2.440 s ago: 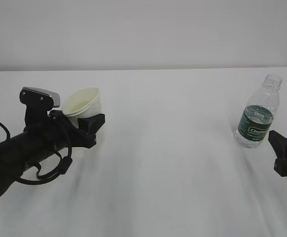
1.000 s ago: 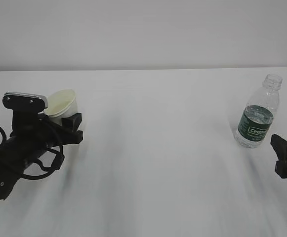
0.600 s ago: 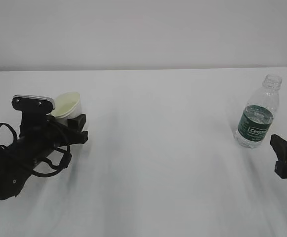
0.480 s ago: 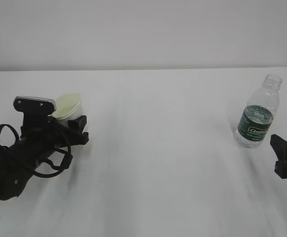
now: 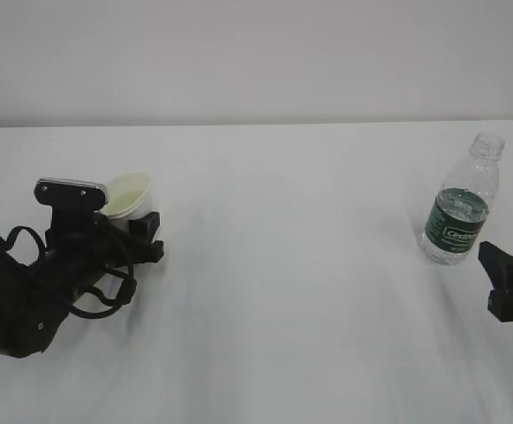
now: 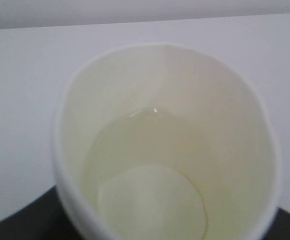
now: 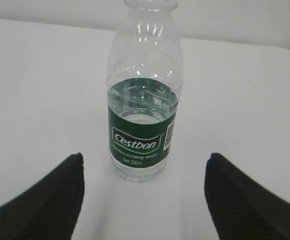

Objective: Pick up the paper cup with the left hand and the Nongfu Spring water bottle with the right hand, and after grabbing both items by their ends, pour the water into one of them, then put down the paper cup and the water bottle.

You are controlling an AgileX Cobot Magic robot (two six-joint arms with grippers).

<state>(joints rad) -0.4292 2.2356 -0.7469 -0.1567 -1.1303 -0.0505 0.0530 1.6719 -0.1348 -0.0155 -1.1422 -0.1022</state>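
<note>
Since the earliest frame the left hand point(image 5: 137, 231) has drawn back toward the left side of the tabletop point(image 5: 291, 265) and come down low, carrying the paper cup point(image 5: 127, 194) with it; the cup now sits more upright than before. The bottle has not shifted, and the right hand has barely moved. Count: one paper cup, one bottle, two arms. Left side: the left hand's jaws are set partly apart and close on the lower part of the cup from both sides, holding it; the silver-grey box point(image 5: 71, 190) sits just left of the cup's rim. Whether the cup base rests on the tabletop cannot be told. The left wrist view looks straight into the cup point(image 6: 164, 145): a shallow pale pool of water point(image 6: 149, 165) covers the bottom, with the cream inside wall above it. Right side: the Cestbon water bottle point(image 5: 461, 212) stands upright and capless near the right edge, partly filled, green label point(image 7: 142, 142) facing the wrist camera. The right hand point(image 5: 509, 281) sits just in front of it, jaws spread wide, one finger point(image 7: 40, 200) on either side of the bottle's line, touching nothing and holding nothing.
</note>
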